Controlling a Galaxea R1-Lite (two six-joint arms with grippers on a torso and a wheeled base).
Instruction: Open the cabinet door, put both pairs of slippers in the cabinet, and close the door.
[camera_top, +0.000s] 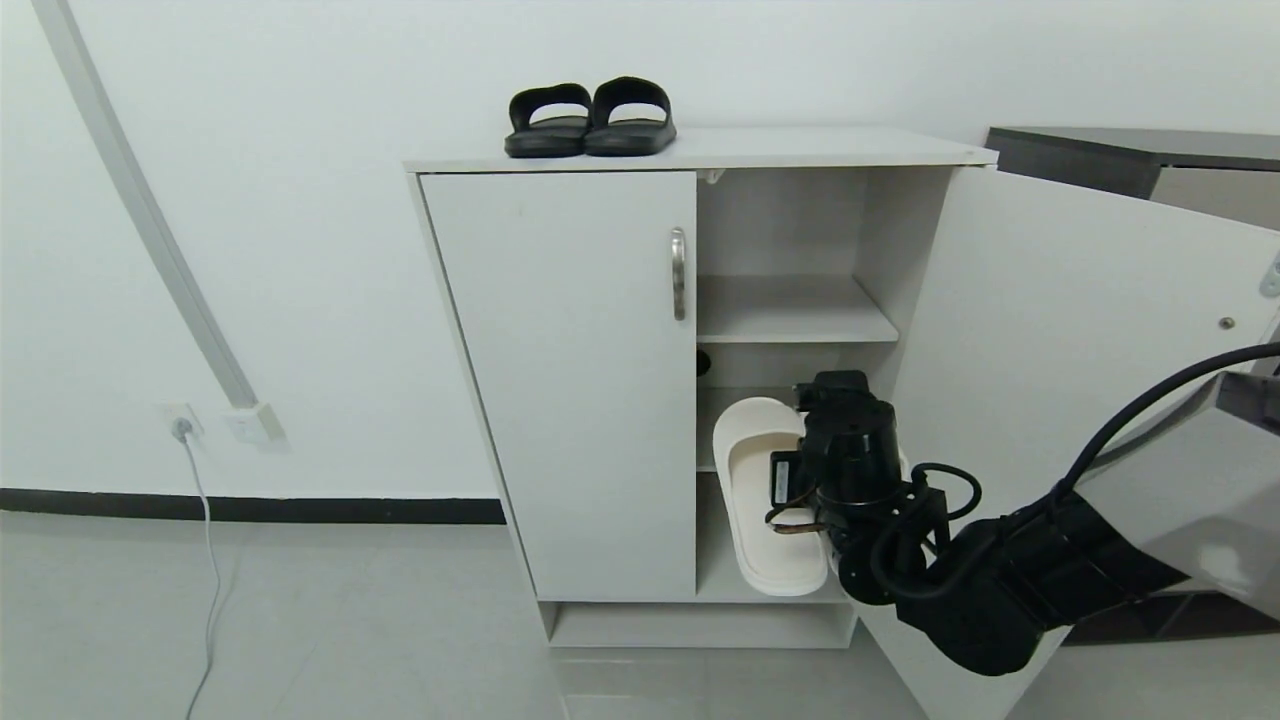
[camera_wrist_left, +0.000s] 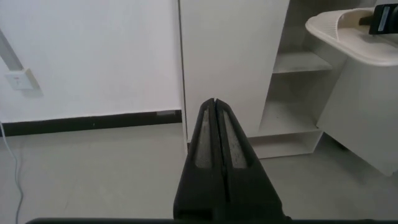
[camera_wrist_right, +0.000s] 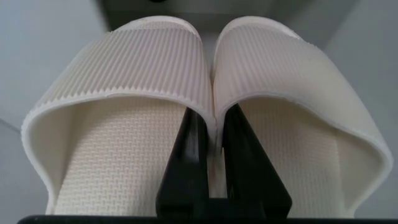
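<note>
A pair of black slippers (camera_top: 590, 120) sits on top of the white cabinet (camera_top: 700, 148). Its left door (camera_top: 570, 380) is closed and its right door (camera_top: 1060, 330) stands swung open. A pair of white slippers (camera_top: 760, 500) (camera_wrist_right: 143, 118) hangs side by side in front of the open lower compartment. My right gripper (camera_wrist_right: 214, 134) is shut on their two touching inner strap edges. The toes point into the cabinet. My left gripper (camera_wrist_left: 214, 124) is low and left of the cabinet, shut on nothing, and the white slippers (camera_wrist_left: 354, 34) show beyond it.
Inside the open half are an upper shelf (camera_top: 790, 310), a lower shelf and the cabinet floor. A metal handle (camera_top: 679, 273) sits on the closed door. A dark unit (camera_top: 1140, 150) stands behind the open door. A wall socket with a cable (camera_top: 182, 428) is at the left.
</note>
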